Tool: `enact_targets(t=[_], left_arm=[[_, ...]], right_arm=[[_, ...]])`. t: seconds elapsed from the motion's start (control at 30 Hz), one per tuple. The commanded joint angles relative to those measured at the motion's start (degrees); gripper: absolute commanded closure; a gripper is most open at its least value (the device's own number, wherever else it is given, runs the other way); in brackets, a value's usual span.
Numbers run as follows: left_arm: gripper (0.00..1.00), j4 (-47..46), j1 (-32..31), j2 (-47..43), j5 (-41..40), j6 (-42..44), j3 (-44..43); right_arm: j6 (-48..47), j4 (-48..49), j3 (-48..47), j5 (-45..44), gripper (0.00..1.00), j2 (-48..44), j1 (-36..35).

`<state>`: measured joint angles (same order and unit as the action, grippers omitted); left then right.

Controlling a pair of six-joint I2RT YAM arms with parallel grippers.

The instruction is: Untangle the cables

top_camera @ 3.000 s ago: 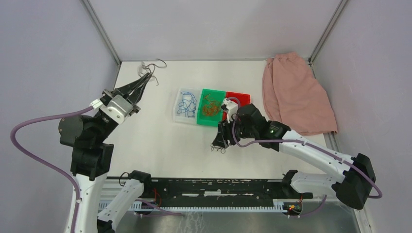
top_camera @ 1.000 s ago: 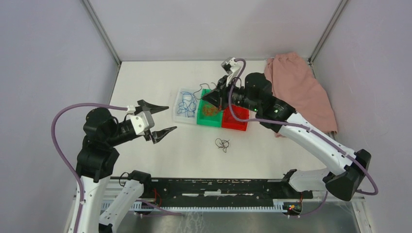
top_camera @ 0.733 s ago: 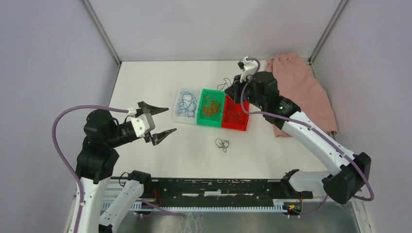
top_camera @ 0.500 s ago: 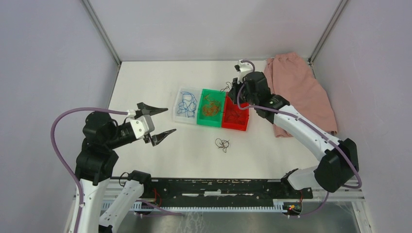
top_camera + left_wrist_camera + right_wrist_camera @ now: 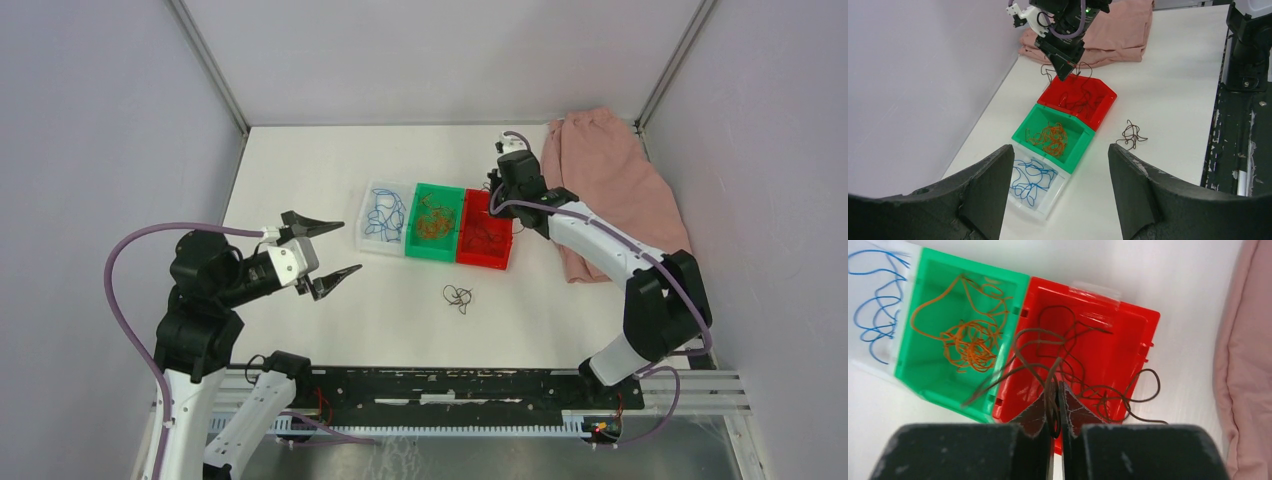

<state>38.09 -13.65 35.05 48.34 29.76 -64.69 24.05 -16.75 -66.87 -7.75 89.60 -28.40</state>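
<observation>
1. Right claw (image 5: 1055, 385): clamped tight on a few strands of the dark brown cables (image 5: 1074, 371), up over the red bin (image 5: 1143, 315).
2. The strands hang from the claw into the red bin. One runs out over the corner of the green bin (image 5: 933, 270); a loop spills past the red bin's opposite edge, on the pink cloth (image 5: 610, 190) side.
3. Orange cables (image 5: 970, 342): bunched inside the green bin, nothing touching them.
4. Blue cables (image 5: 875, 315): lying loose in the clear bin (image 5: 1053, 192) at the end of the row.
5. Bin row: clear, green, red, side by side and touching, mid-counter (image 5: 330, 170).
6. Small dark cable tangle (image 5: 458, 296): alone on the counter, near side of the bins, apart from them and from both claws.
7. Left claw (image 5: 345, 247): fingers spread wide, gripping nothing, raised off the counter well to the left of the bins and pointing towards them.
8. Cloth is folded at the counter's far right corner, just beside the right arm.
</observation>
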Motion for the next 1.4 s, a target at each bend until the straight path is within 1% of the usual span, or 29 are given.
enact_targets(t=[0.0,0.07,0.1,0.2,0.33,0.47,0.53,0.6,0.63,0.77,0.87,1.0,1.1,1.23,1.3,1.37], left_arm=[[0.24,-0.1,-0.13,-0.09,0.46,2.15,-0.43],[0.24,-0.12,-0.07,0.1,0.61,2.19,-0.59],[0.24,-0.12,-0.06,0.16,0.62,2.23,-0.7],[0.24,-0.2,-0.06,0.03,0.45,2.45,-0.71],[0.24,-0.2,-0.06,-0.16,0.39,2.41,-0.79],[0.24,-0.17,-0.06,-0.11,0.18,2.26,-0.79],[0.24,-0.2,-0.06,0.12,0.18,1.88,-0.79],[0.24,-0.2,-0.07,0.59,0.1,1.17,-0.73],[0.24,-0.13,-0.06,0.77,0.09,0.84,-0.64],[0.23,-0.03,-0.11,1.36,0.14,1.25,0.03],[0.24,-0.02,-0.04,1.54,0.34,1.22,-0.07],[0.24,0.12,-0.06,1.48,0.49,1.24,-0.26],[0.23,0.93,-0.06,1.49,0.44,1.06,-0.45],[0.23,2.33,-0.06,1.78,-0.35,1.07,-0.93],[0.23,3.16,-0.11,2.07,-0.96,1.49,-1.2],[0.23,3.97,-0.09,2.37,-1.45,1.85,-1.48]], right_arm=[[4.38,-3.0,-0.47,-3.72,0.85,0.61,0.23],[5.35,-4.51,-1.38,-3.85,0.73,1.03,0.2],[5.84,-5.77,-2.01,-3.8,0.69,1.28,0.27],[5.81,-6.96,-3.53,-2.29,0.66,1.35,0.21],[6.18,-9.45,-5.63,-4.0,0.62,0.66,0.25],[6.37,-11.13,-6.28,-5.95,0.56,-2.76,0.23],[4.39,-12.35,-6.69,-4.83,0.53,-4.85,-0.41],[1.7,-11.61,-5.09,-3.07,0.47,-7.98,-2.46],[0.78,-11.5,-3.49,-2.48,0.44,-9.7,-4.66],[0.94,-11.1,2.92,2.24,0.37,-12.4,-12.08],[2.83,-10.34,7.45,4.52,0.35,-11.56,-17.51],[6.87,-8.32,11.55,5.19,0.3,-7.98,-20.33],[7.67,-7.59,11.67,4.32,0.32,-4.04,-20.95],[7.89,-5.52,10.31,4.07,0.4,0.28,-21.33],[8.02,-4.02,9.97,4.63,0.49,1.8,-21.34],[8.18,-3.72,9.38,5.53,0.63,1.96,-21.29]])
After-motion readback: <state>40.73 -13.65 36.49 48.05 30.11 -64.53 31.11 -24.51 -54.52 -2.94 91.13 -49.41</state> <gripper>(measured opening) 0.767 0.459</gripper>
